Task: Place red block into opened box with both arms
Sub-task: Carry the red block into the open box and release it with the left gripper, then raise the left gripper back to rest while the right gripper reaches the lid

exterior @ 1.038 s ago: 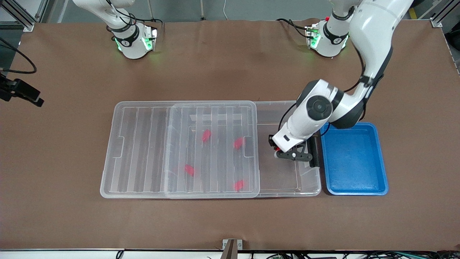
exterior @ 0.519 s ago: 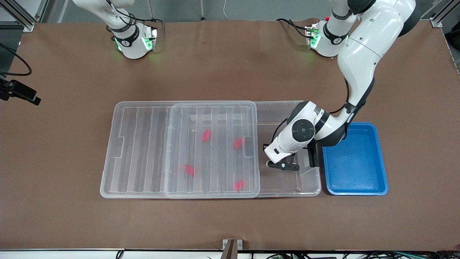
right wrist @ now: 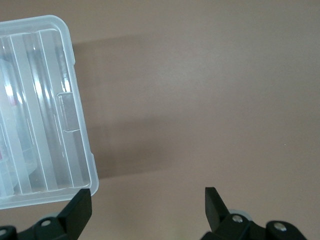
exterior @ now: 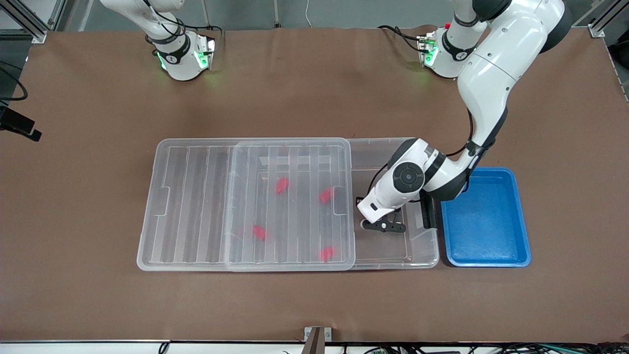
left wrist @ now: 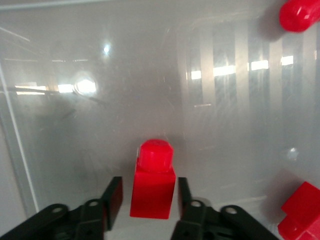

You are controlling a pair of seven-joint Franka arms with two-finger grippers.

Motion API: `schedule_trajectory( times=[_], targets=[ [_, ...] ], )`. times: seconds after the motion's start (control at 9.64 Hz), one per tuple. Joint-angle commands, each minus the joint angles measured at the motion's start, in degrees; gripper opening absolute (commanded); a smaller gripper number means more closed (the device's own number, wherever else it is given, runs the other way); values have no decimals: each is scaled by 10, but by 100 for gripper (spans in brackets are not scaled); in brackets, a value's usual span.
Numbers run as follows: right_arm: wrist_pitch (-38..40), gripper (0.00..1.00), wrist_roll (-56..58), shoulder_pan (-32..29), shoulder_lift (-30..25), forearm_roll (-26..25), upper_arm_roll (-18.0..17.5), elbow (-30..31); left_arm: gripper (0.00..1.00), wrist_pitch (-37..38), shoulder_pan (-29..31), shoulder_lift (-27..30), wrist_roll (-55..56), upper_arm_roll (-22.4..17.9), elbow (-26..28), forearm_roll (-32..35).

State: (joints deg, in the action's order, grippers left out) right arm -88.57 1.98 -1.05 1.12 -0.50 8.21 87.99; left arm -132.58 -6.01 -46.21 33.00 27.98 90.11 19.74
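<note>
L gripper (left wrist: 146, 209) now lower in box (exterior: 422, 258), fingers parted off red block (left wrist: 153, 182); R gripper (right wrist: 147, 210) spread, waiting.

Looks like a robotics lab: two white arms (exterior: 491, 73) bolted onto a brown-covered table (exterior: 314, 305), aluminium framing (exterior: 29, 19) beside it.

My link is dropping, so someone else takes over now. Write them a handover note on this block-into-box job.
Left gripper: jaws open, low in the box's uncovered end, astride the red block, which stands on the box floor.
Right gripper: jaws open, waiting over bare table by the lid's corner.
Lid slid aside; four other red blocks lie under it.
Done: block placed. Left to do: lift the left gripper out.
</note>
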Motion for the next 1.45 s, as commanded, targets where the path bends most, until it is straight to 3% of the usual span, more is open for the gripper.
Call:
schedule_trajectory(
  times=[0.0, 0.52, 0.93, 1.04, 1.25, 1.35],
  targets=[
    [0, 100, 8, -8, -7, 8, -7, 9, 100, 5, 5, 26, 17, -1, 6, 13],
    [4, 100, 8, -6, -8, 8, -7, 7, 100, 164, 6, 215, -18, -29, 9, 4],
    [-9, 100, 10, -6, 11, 5, -7, 8, 100, 236, 3, 345, -209, -172, 20, -190],
    [-27, 87, 17, -4, 46, 6, -7, 9, 99, 271, 4, 365, -216, -200, 20, -195],
    [-103, 10, 43, 19, 128, 7, -7, 12, 97, 283, 18, 415, -245, -228, 37, -195],
    [-133, 0, 52, 26, 165, 6, -8, 12, 100, 295, 34, 451, -269, -229, 57, -195]
  ],
)
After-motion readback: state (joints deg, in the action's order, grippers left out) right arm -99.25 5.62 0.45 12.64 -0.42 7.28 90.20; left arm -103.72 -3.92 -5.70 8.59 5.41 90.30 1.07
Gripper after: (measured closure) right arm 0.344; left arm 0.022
